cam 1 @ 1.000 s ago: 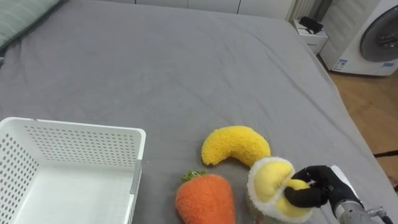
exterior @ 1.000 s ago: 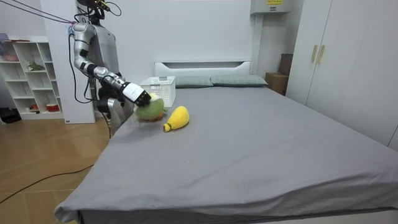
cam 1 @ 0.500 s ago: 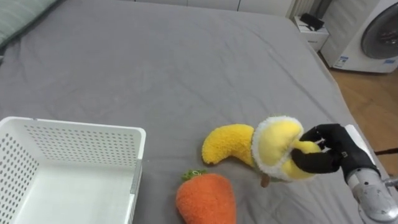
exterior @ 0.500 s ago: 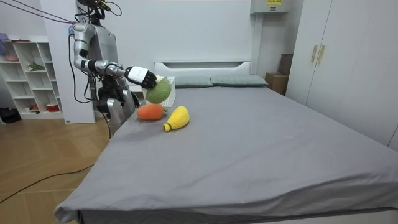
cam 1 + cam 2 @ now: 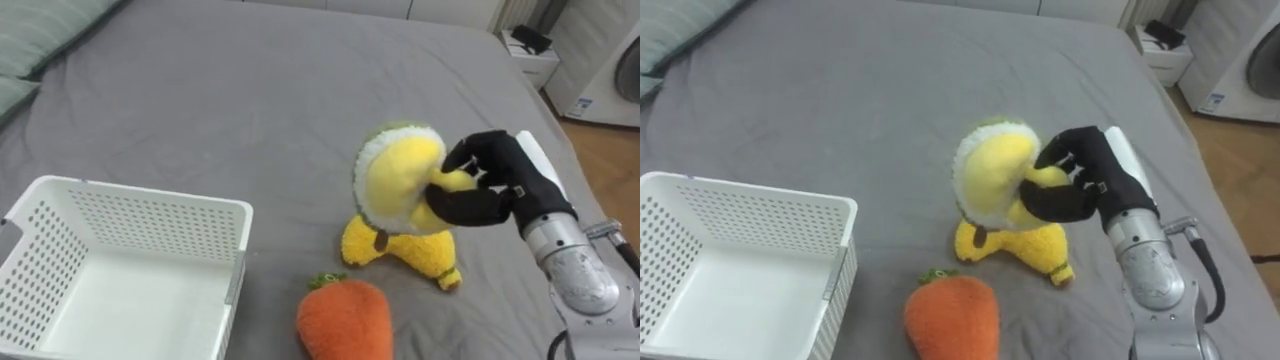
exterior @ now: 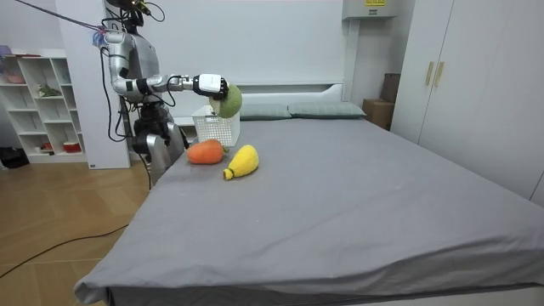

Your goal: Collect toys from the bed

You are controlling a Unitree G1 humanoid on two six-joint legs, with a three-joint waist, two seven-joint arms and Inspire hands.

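My right hand (image 5: 492, 181) (image 5: 1080, 185) is shut on a round plush toy (image 5: 398, 180) (image 5: 993, 179) with a yellow middle, white rim and green back, and holds it in the air above the grey bed. The room view shows that toy (image 6: 227, 101) raised beside the white basket (image 6: 218, 126). Under it on the bed lies a yellow banana plush (image 5: 400, 249) (image 5: 1013, 245) (image 6: 241, 161). An orange carrot plush (image 5: 342, 319) (image 5: 952, 316) (image 6: 205, 152) lies nearer to me. The white perforated basket (image 5: 150, 213) (image 5: 758, 211) stands on the bed at my lower left, with nothing inside.
Grey bed (image 5: 250, 90) stretches ahead, with pillows (image 6: 289, 110) at its head. A washing machine (image 5: 1245, 70) and a small white stand (image 5: 529, 48) are past the bed's right edge. I stand at the bed's corner by white shelves (image 6: 42, 102).
My right hand has lifted the round plush off the bed and carried it up and leftward, over the banana towards the basket. The camera has shifted slightly.
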